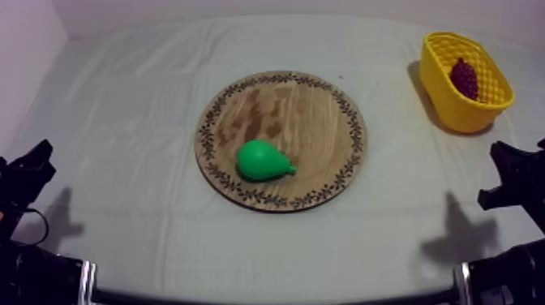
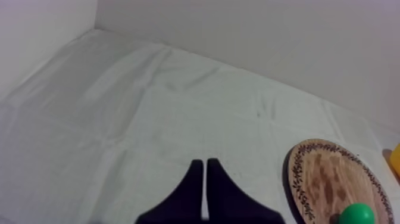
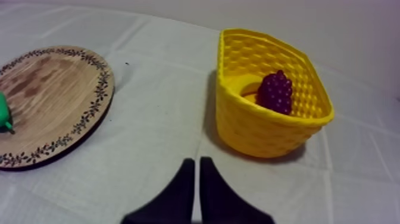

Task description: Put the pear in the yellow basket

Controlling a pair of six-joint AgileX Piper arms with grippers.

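You see the pear (image 2: 358, 214) cut off by the frame edge in both wrist views; the wall of the yellow basket (image 3: 256, 128) hides the lower part of the grapes (image 3: 275, 92).

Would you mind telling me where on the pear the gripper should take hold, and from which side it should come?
Probably the fat rounded body of the pear, from straight above. It lies on its side on the wooden board, narrow stem end pointing toward my right, so a grip across the wide part should slip least. The right gripper, shut, sits nearer the yellow basket.
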